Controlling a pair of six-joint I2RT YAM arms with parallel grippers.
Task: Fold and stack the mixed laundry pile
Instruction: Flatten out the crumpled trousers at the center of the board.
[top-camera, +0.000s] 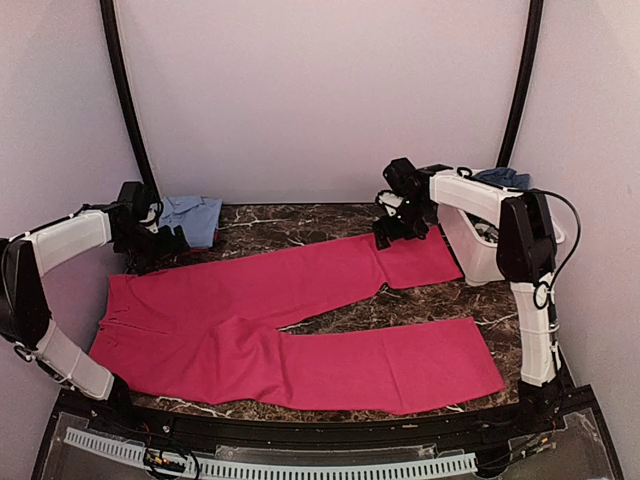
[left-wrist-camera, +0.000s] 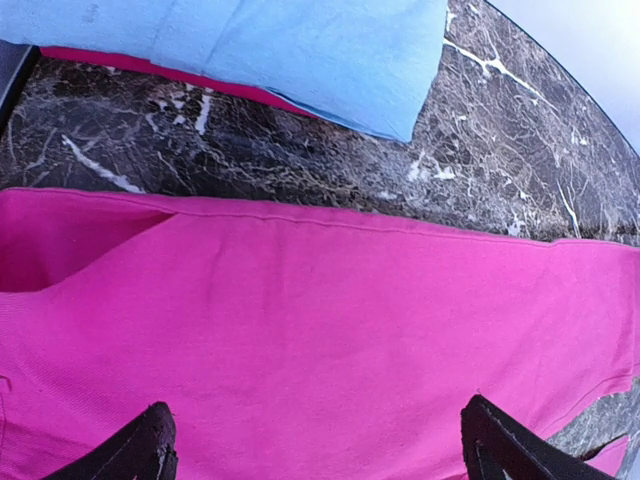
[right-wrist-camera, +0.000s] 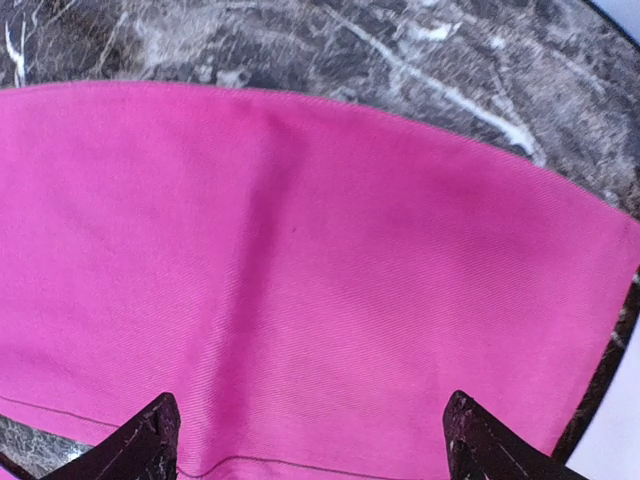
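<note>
Pink trousers (top-camera: 300, 320) lay flat, both jaws wide open and empty

Left gripper (left-wrist-camera: 320, 445) and right gripper (right-wrist-camera: 305, 430) hovered above; I feared a shallow pinch would bunch the upper leg.

Soft, even, pinkish light; faint shadows. Overhead view slightly grainy; wrist close-ups render the magenta garment (right-wrist-camera: 300, 250) sharply.

A magenta-pink garment (left-wrist-camera: 320, 340) lies flat across the lower half of the frame. Two black fingers (left-wrist-camera: 140, 452) stand wide apart at the bottom edge, over it. Above it shows the dark marbled bench (left-wrist-camera: 300, 160), with a light blue shirt (left-wrist-camera: 280, 50) along the top left.
</note>
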